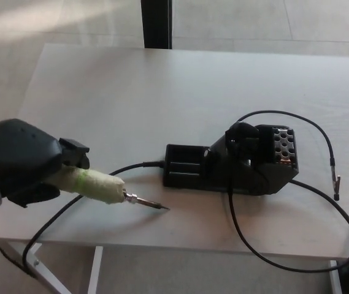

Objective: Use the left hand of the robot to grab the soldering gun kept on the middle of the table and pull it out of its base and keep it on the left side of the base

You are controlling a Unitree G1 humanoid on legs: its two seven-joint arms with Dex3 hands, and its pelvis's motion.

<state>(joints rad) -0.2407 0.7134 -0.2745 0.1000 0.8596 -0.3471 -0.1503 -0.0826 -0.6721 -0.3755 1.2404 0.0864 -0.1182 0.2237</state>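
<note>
While the base (pixel 232 166) sits near the middle of the desk (pixel 162 92), I see the soldering gun (pixel 100 187) well out of it, off to the left of the base and toward the desk's near edge. The base is a black, blocky plastic stand: a low rectangular tray with slots on its left part, and a taller wedge-shaped housing on its right with a perforated face of round holes. The desk is a pale, matte wood-grain board.

The gun's handle is wrapped in a rough, cream-coloured tape with a green band around it, giving it a padded, lumpy cylinder shape. From that wrap a thin metal shaft tapers to a dark pointed tip (pixel 161 208), which points toward the base and lies low over the desk, short of the base's left end; I cannot tell whether it touches the surface.

My left hand (pixel 24 162), a smooth rounded black shell, is closed around the rear of the taped handle, farther left of the base than the gun's tip. A glossy black cable (pixel 131 168) curves from the base's left end back toward the hand and loops down past the desk's front edge. More thin black leads (pixel 321 131) arc away to the right of the base.
</note>
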